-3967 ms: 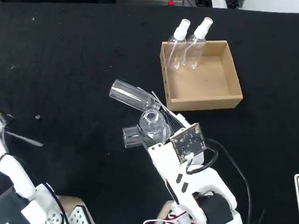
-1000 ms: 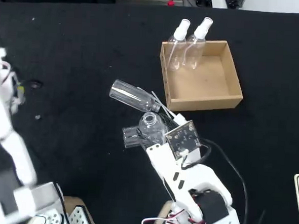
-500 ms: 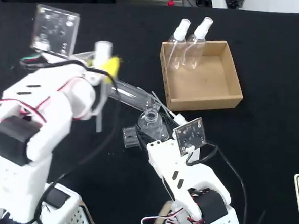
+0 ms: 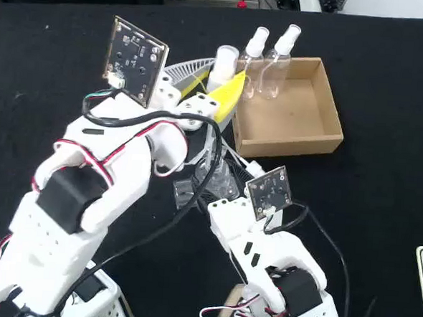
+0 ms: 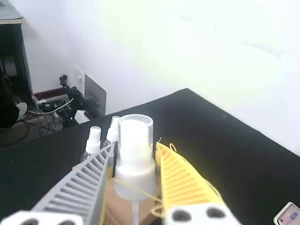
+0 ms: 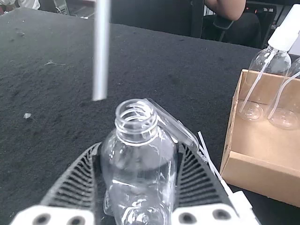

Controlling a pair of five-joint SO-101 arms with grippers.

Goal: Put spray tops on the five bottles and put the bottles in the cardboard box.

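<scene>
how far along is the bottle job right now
Done: two capped bottles stand in the cardboard box. In hand: the right hand holds an open bottle upright, and the left hand holds a spray top higher up, tube not yet in the neck. Left: capping and boxing this bottle, plus the two lying bottles beside it.

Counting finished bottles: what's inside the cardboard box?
A capped bottle and a second capped bottle stand against the far wall of the cardboard box. The left gripper hides part of one side wall.
</scene>
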